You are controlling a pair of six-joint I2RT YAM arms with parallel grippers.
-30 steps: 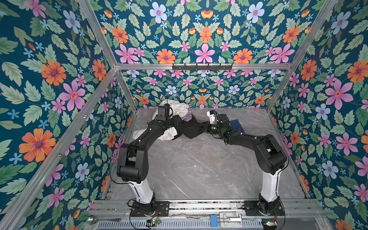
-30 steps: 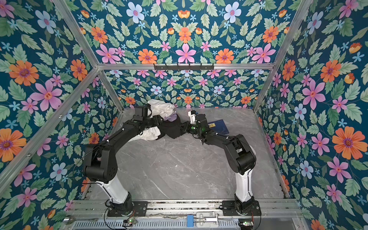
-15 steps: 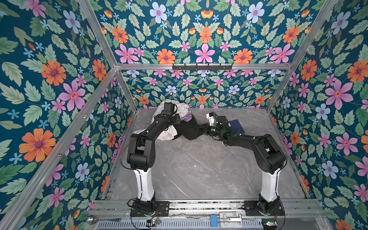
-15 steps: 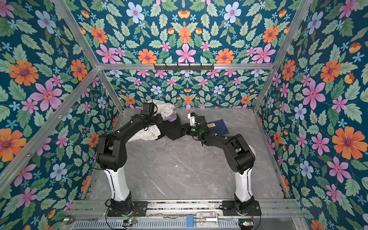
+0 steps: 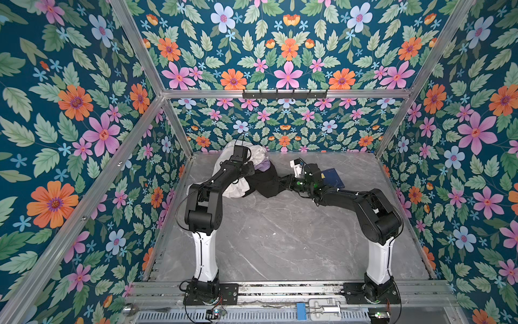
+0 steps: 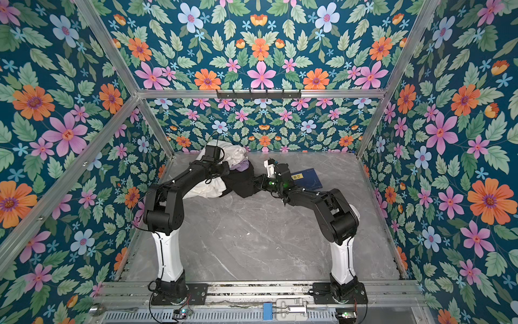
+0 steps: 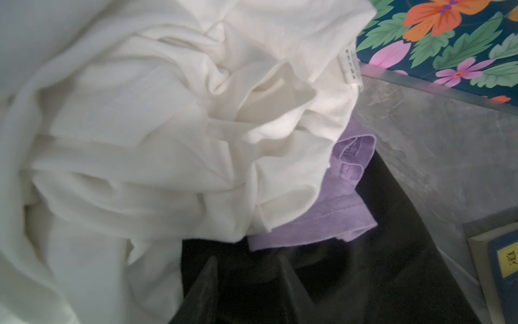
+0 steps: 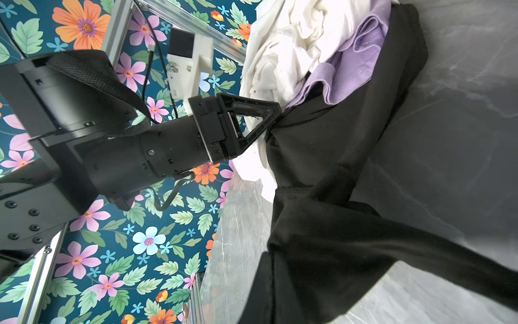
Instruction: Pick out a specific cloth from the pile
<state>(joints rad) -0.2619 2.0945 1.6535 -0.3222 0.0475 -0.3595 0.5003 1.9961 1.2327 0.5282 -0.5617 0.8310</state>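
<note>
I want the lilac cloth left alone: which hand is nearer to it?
Left. The left hand touches the black cloth right beside the lilac cloth; the right hand holds the black cloth's far end, well clear of it.

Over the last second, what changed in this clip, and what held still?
The left arm swung its elbow forward and inward and lowered the left gripper onto the pile, so its fingers, apart, straddle a fold of the black cloth. The right gripper stayed shut on the black cloth's edge; the pile barely shifted.
</note>
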